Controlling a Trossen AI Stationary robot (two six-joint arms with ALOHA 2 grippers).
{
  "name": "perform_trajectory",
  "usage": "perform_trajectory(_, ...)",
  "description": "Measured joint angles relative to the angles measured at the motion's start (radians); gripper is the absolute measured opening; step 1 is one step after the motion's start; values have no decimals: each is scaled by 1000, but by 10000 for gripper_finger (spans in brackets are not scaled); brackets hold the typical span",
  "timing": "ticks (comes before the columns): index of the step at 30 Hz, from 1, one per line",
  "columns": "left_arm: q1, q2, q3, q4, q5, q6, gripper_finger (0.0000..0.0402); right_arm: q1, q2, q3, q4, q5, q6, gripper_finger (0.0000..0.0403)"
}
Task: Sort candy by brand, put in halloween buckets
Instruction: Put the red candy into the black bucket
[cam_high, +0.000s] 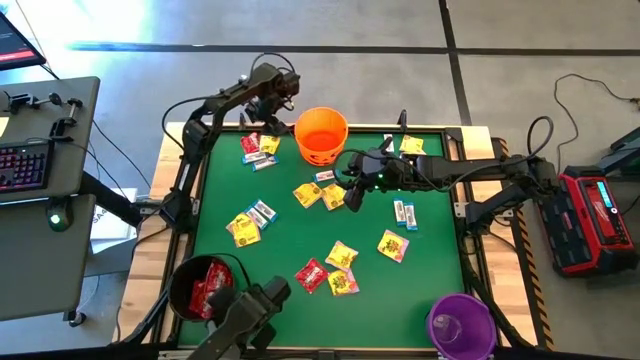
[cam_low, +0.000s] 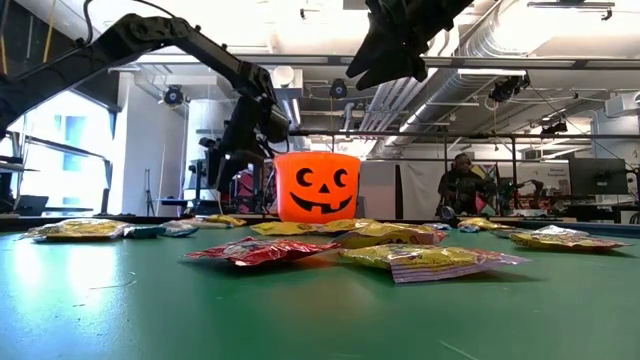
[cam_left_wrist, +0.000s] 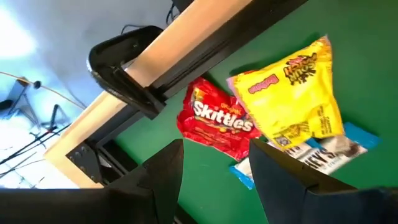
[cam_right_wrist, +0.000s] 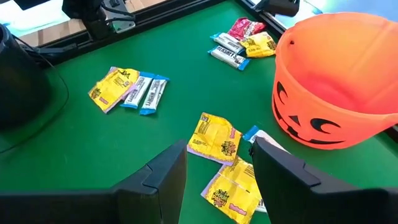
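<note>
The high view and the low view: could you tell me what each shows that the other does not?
Only the high view shows the black bucket with red packets inside, the purple bucket, and both arms whole: the left gripper over the far-left candy cluster, the right gripper beside packets near the table's middle.

Only the low view shows the orange bucket's jack-o'-lantern face in full and a person in the room behind.

Both show the orange bucket, the green table and scattered candy.
</note>
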Motion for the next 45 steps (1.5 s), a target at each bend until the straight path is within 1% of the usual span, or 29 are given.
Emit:
perform_trajectory(3, 9, -14, 9, 1, 5, -17, 172, 0, 0, 0, 0, 0, -1, 169)
perform_trajectory(6, 27, -41, 9, 0, 56, -15, 172, 0, 0, 0, 0, -1, 0, 169)
perform_trajectory(9, 51, -96, 9, 0, 89, 39, 172, 0, 0, 0, 0, -17, 15, 169)
perform_trajectory(13, 92, -181, 9, 0, 139, 153, 172, 0, 0, 0, 0, -23, 18, 169)
perform_trajectory(15, 122, -227, 9, 0, 145, 188, 171, 0, 0, 0, -2, -27, 19, 169)
perform_trajectory(17, 166, -262, 10, 0, 178, 196, 167, 0, 0, 0, -6, -31, 20, 169)
perform_trajectory(19, 219, -283, 9, 0, 270, 179, 155, 0, 0, 0, -6, -35, 21, 169)
perform_trajectory(21, 270, -295, -1, 1, 393, 163, 136, 0, 0, 0, -6, -37, 24, 169)
perform_trajectory(24, 320, -302, -56, 39, 551, 157, 99, 1, 0, 0, -7, -37, 44, 169)
perform_trajectory(26, 330, -301, -104, 60, 607, 163, 78, 1, 0, 0, -7, -38, 45, 169)
perform_trajectory(29, 318, -301, -171, 76, 604, 185, 67, 3, 0, 0, -7, -42, 61, 169)
perform_trajectory(33, 265, -317, -241, 84, 599, 245, 73, 6, 0, 0, -7, -42, 64, 169)
perform_trajectory(36, 211, -381, -292, 121, 558, 295, 67, 8, 0, 0, -7, -41, 63, 169)
perform_trajectory(40, 155, -474, -392, 200, 436, 347, 41, 8, 0, 0, -7, -36, 61, 169)
perform_trajectory(42, 143, -503, -435, 223, 399, 335, 24, 8, 0, 0, -7, -34, 51, 169)
perform_trajectory(45, 123, -512, -483, 224, 385, 275, 5, 8, 0, 0, -7, -33, 39, 169)
